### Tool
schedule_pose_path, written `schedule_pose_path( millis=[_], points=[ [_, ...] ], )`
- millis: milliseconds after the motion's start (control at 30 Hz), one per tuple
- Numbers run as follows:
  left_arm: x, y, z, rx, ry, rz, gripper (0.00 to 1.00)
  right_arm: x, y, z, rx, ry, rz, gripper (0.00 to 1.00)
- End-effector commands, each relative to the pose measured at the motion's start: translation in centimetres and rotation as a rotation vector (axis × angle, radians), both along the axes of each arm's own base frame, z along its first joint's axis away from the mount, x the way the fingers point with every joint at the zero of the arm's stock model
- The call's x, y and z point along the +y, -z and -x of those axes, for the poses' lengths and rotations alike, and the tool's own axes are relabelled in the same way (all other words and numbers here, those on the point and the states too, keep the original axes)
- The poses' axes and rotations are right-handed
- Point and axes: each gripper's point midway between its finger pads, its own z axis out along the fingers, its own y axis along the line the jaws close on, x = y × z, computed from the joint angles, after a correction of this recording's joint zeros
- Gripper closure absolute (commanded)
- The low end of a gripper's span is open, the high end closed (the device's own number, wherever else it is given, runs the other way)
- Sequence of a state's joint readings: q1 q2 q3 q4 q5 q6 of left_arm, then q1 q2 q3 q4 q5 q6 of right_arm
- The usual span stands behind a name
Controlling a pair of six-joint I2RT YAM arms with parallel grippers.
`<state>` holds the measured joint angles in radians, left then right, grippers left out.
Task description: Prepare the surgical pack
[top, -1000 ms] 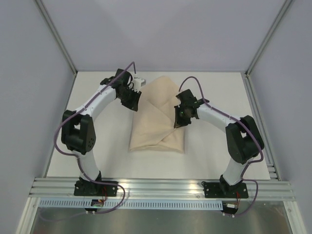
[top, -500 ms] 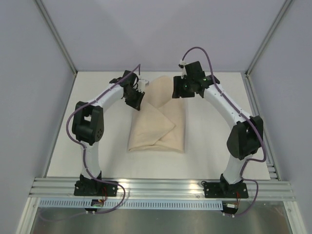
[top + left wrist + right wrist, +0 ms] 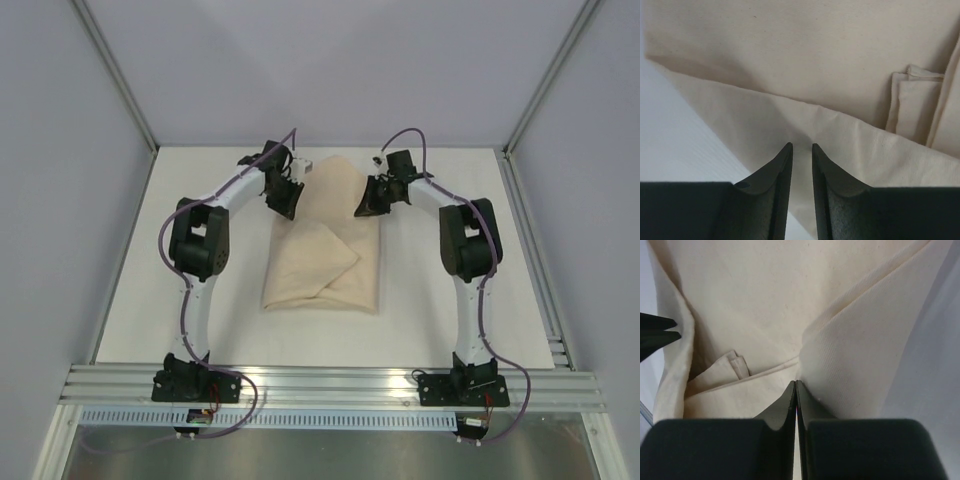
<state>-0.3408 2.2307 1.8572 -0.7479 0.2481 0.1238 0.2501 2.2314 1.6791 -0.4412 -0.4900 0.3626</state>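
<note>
Left pincer (image 3: 802, 146) hovers over the woven tan cloth (image 3: 805, 50); right pincer (image 3: 796, 382) is clenched at its crease.

Two dark jaws rise from the bottom centre, nearly closed above a fold of tan cloth (image 3: 815, 50). A small folded corner (image 3: 912, 107) sits at right; pale surface (image 3: 670, 135) shows at left.
</note>
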Motion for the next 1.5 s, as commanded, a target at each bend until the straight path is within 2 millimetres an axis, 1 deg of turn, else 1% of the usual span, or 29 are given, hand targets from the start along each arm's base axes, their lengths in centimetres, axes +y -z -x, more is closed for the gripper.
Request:
schedule_pose_path(
  millis=[0,67,100,167,200,233,300,333,433,500,600,633,733,800,833,900,933,967,1067,1100,1133,1200,1233,1300,1333,1367,1400,1433,1467],
  points=[
    [-0.3,1.5,0.6,0.073,-0.017,-0.015,0.69,-0.1,-1.3,-3.2,-0.083,0.038,-0.106,0.99],
    [-0.2,2.8,0.9,0.101,-0.018,-0.024,0.69,-0.3,0.2,-3.0,-0.063,0.038,-0.09,0.99],
    [-0.1,3.1,1.0,0.105,-0.019,-0.029,0.69,-0.4,1.5,-2.7,-0.039,0.038,-0.086,0.99],
    [-0.2,3.5,1.0,0.108,-0.023,-0.023,0.69,0.0,3.0,-2.2,0.002,0.028,-0.113,0.99],
    [-0.3,3.5,0.9,0.107,-0.022,-0.019,0.69,0.2,3.4,-2.2,0.015,0.03,-0.121,0.99],
    [-0.3,3.3,0.8,0.104,-0.022,-0.018,0.69,0.1,4.7,-2.1,0.038,0.036,-0.114,1.0],
    [-0.4,2.1,0.3,0.081,-0.023,-0.014,0.69,-0.1,4.5,-2.6,0.045,0.057,-0.122,1.0],
    [-0.5,1.5,0.0,0.07,-0.023,-0.012,0.69,-0.3,3.5,-3.0,0.036,0.065,-0.146,0.99],
    [-0.9,-2.2,-1.0,-0.003,-0.011,0.015,0.68,0.1,-1.7,-4.7,-0.054,0.069,-0.197,0.99],
    [-1.1,-5.2,-1.6,-0.067,-0.003,0.034,0.66,0.1,-6.7,-6.0,-0.158,0.061,-0.195,0.99],
    [-0.8,-7.7,-2.0,-0.129,0.003,0.036,0.65,-0.1,-10.9,-6.9,-0.244,0.062,-0.204,0.99],
    [-0.4,-8.0,-2.2,-0.141,-0.007,0.024,0.65,-0.2,-11.2,-6.9,-0.249,0.066,-0.2,1.0],
    [1.5,-7.4,-2.8,-0.125,-0.073,0.022,0.66,-0.6,-10.3,-7.0,-0.238,0.079,-0.176,0.99],
    [2.2,-6.8,-3.2,-0.106,-0.101,0.027,0.66,-0.5,-8.5,-7.0,-0.197,0.089,-0.179,0.99],
    [2.1,-5.8,-3.1,-0.081,-0.1,0.027,0.66,-0.4,-7.7,-7.1,-0.181,0.095,-0.183,0.99],
    [1.8,-5.0,-3.2,-0.057,-0.096,0.037,0.66,-0.4,-6.0,-7.1,-0.15,0.111,-0.185,0.99],
    [1.6,-3.6,-3.0,-0.021,-0.099,0.037,0.66,-0.3,-4.4,-6.9,-0.118,0.115,-0.178,0.99],
    [1.6,-3.2,-3.1,-0.012,-0.099,0.034,0.66,-0.5,-3.3,-6.7,-0.096,0.123,-0.168,0.99],
    [2.0,0.1,-2.6,0.056,-0.109,-0.002,0.66,-1.6,-0.3,-6.7,-0.057,0.159,-0.111,1.0],
    [2.0,0.6,-2.6,0.065,-0.112,-0.009,0.66,-1.7,0.2,-6.8,-0.048,0.164,-0.107,0.99],
    [2.1,0.9,-2.7,0.07,-0.113,-0.012,0.66,-2.2,1.4,-6.8,-0.024,0.177,-0.097,0.99],
    [2.1,1.9,-2.7,0.086,-0.115,-0.023,0.66,-2.6,1.9,-7.3,-0.022,0.193,-0.084,1.0],
    [2.3,2.0,-2.8,0.083,-0.117,-0.031,0.66,-3.0,2.8,-7.3,0.002,0.201,-0.073,0.99],
    [2.3,2.3,-2.8,0.091,-0.116,-0.036,0.66,-2.9,2.0,-8.1,-0.012,0.197,-0.081,0.99],
    [2.2,2.2,-2.9,0.092,-0.115,-0.03,0.67,-3.0,2.0,-8.1,0.004,0.201,-0.085,0.99],
    [2.0,1.7,-3.0,0.082,-0.113,-0.02,0.68,-2.8,1.1,-8.4,0.002,0.204,-0.105,0.99],
    [1.2,-0.1,-3.2,0.054,-0.09,0.027,0.67,-2.4,-1.2,-9.0,-0.032,0.189,-0.136,1.0],
    [0.9,-0.9,-3.3,0.035,-0.076,0.052,0.66,-2.3,-2.6,-9.4,-0.056,0.186,-0.15,0.99],
    [0.4,-2.2,-4.0,-0.011,-0.065,0.082,0.62,-2.1,-4.1,-9.7,-0.084,0.18,-0.167,0.98]
  ],
)
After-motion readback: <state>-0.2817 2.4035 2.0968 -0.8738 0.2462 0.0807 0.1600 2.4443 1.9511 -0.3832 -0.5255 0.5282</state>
